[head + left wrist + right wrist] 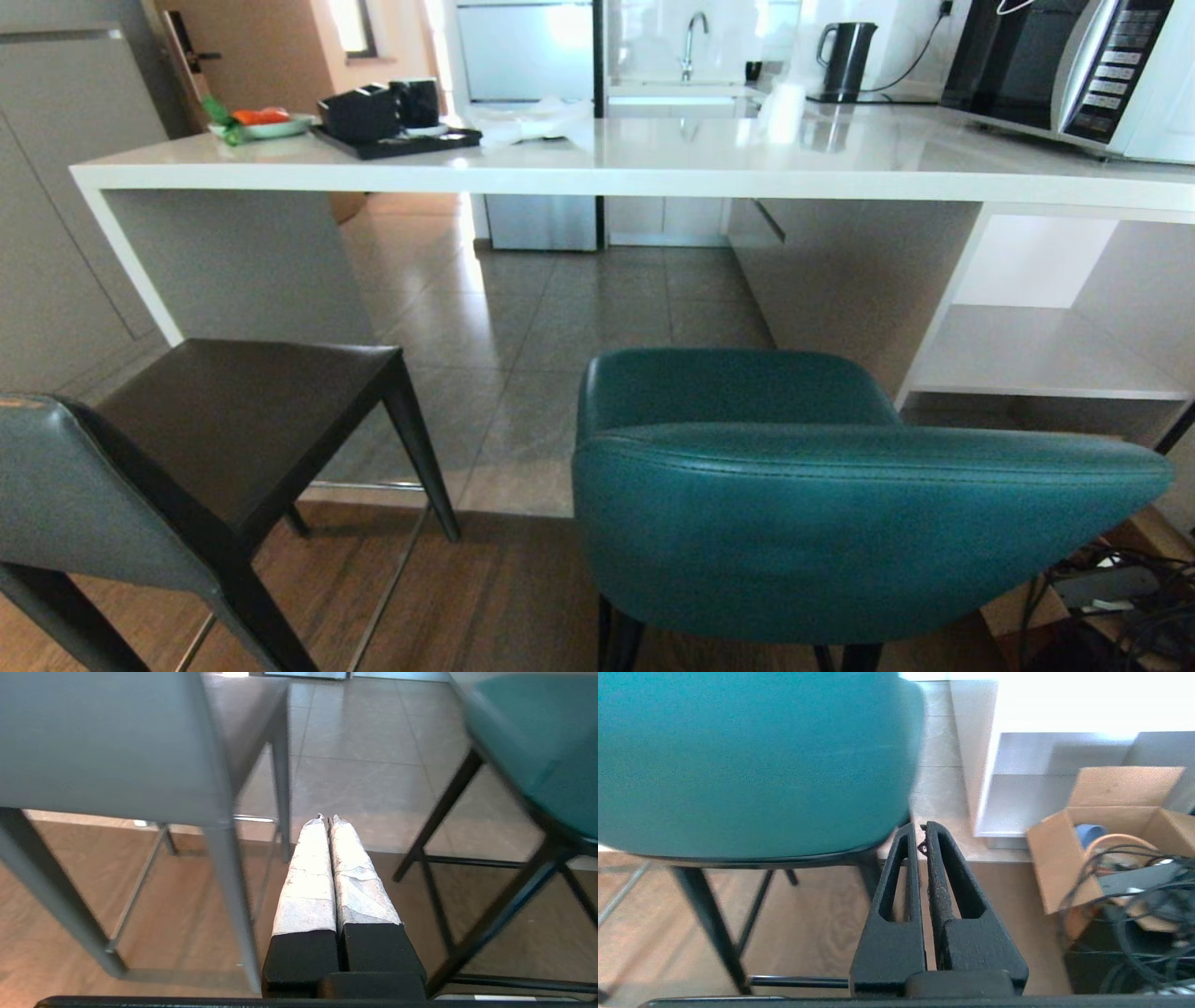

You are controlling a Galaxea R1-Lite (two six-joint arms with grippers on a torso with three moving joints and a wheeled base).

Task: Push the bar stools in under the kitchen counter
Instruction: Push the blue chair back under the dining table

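Note:
Two bar stools stand in front of the white kitchen counter (597,173), outside its edge. The grey stool (233,420) with a low back and dark square legs is at the lower left. The teal stool (840,504) with a rounded back fills the lower middle and right. Neither arm shows in the head view. My left gripper (326,819), fingers wrapped in pale tape, hangs shut and empty between the grey stool (107,746) and the teal stool (537,742). My right gripper (920,828) is shut and empty beside the teal stool's seat (752,760).
White shelf cubbies (1036,355) sit under the counter's right end. A black tray (401,140), a plate, a kettle (845,61) and a microwave (1074,70) stand on top. A cardboard box (1115,826) and tangled cables (1111,597) lie on the floor at the right.

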